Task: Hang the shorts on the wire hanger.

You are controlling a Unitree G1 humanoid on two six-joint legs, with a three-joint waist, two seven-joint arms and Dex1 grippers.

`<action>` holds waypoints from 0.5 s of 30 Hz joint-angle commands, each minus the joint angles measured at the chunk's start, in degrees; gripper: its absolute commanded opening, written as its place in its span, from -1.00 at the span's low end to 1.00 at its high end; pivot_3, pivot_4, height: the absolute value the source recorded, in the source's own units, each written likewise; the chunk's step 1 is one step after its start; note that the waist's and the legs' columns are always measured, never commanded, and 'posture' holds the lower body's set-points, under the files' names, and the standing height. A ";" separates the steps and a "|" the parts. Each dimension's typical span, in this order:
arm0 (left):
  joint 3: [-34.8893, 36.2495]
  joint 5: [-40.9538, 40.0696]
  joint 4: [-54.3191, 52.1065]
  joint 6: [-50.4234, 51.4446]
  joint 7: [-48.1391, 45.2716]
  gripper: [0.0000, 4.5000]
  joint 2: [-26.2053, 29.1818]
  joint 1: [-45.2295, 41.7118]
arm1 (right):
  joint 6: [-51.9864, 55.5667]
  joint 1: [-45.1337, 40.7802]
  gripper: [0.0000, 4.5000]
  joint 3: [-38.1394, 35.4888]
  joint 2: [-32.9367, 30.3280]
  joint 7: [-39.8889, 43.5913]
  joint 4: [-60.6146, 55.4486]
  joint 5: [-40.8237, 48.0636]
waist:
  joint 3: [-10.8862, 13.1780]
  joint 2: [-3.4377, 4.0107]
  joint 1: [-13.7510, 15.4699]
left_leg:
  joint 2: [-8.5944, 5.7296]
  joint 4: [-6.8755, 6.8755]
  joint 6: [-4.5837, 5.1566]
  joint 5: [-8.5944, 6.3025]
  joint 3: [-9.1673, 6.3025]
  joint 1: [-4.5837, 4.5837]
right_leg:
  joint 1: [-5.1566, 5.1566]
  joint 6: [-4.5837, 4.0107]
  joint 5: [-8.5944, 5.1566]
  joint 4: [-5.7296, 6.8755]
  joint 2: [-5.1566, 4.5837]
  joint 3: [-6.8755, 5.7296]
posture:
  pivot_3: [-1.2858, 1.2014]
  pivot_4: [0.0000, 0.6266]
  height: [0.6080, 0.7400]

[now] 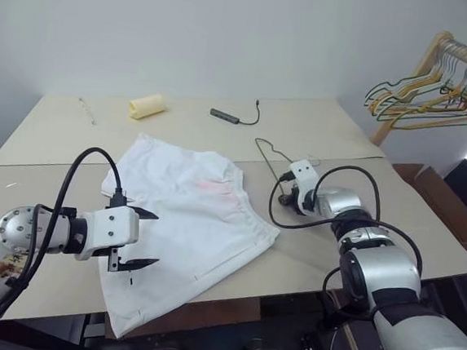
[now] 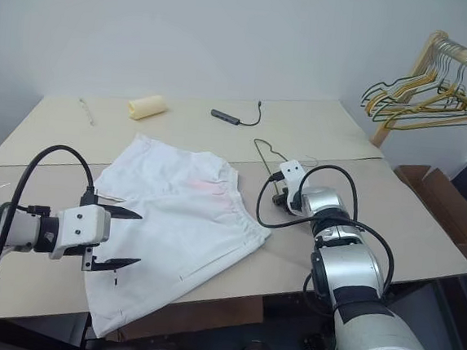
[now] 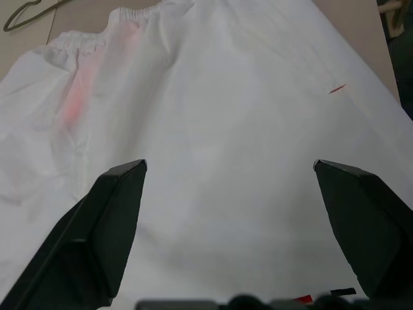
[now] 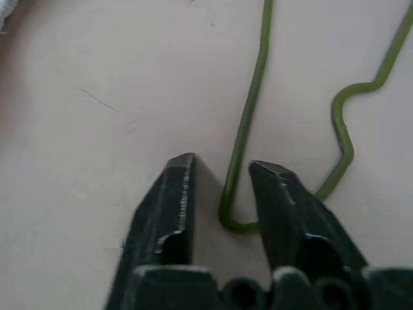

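- Shorts (image 1: 189,220) lie spread flat on our bench (image 1: 58,127), waistband toward our right side, one hem hanging over the near edge
- Our wire hanger (image 4: 248,116) lies on the bench just beside the waistband, one corner pointing away from us
- Our right hand (image 4: 222,187) is low on the bench with its fingers still open around a bend of the wire; the wire runs between them, so we read it as not yet clenching on the hanger
- Our left hand (image 1: 142,237) hovers released, fingers spread wide above the near part of the shorts, gripping nothing
- To do this step well, we judge the wire should sit deep between the fingers before lifting, since thin wire may pivot or slip; a slow lift with the triangle kept level should help
- Our right arm covers much of the hanger in the head views, so its full outline is hard to make out
- The wire has not left the bench
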 commanded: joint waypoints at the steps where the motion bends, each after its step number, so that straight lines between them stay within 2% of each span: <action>1: 0.90 -0.57 -0.35 -1.21 -0.12 1.00 0.50 -0.57 | 1.25 -0.32 -0.88 0.08 0.29 -0.24 0.98 -0.77 | -0.01 0.00 -0.03 | 0.00 0.00 0.00 0.00 0.00 0.03 | 0.02 0.00 0.00 0.00 0.00 0.00 | 0.09 -1.00 1.00; 2: 0.91 -0.58 -0.39 -1.20 -0.14 1.00 0.50 -0.56 | 1.34 -0.29 -0.99 0.06 0.25 -0.23 1.00 -0.90 | -0.01 0.00 -0.04 | 0.00 0.00 0.00 0.00 0.00 0.05 | 0.03 0.00 0.00 0.00 0.00 0.00 | 0.09 -1.00 1.00; 10: -0.13 -0.37 0.49 -1.06 1.42 1.00 -1.17 -2.61 | 1.07 0.20 -0.99 -0.96 -0.36 -0.67 -0.31 -0.96 | 0.00 0.01 0.10 | 0.01 0.00 0.00 -0.01 -0.03 0.44 | 0.46 0.21 -0.13 -0.07 -0.01 -0.05 | 0.09 -1.00 1.00; 15: 0.77 -4.55 2.29 5.94 8.79 1.00 -9.20 -8.93 | 0.83 1.42 -0.99 -5.21 -1.43 -1.80 -6.19 2.52 | -0.01 0.00 0.22 | 0.00 0.00 0.00 0.00 -0.05 0.51 | 0.57 0.24 -0.12 -0.08 -0.02 -0.06 | 0.08 -1.00 1.00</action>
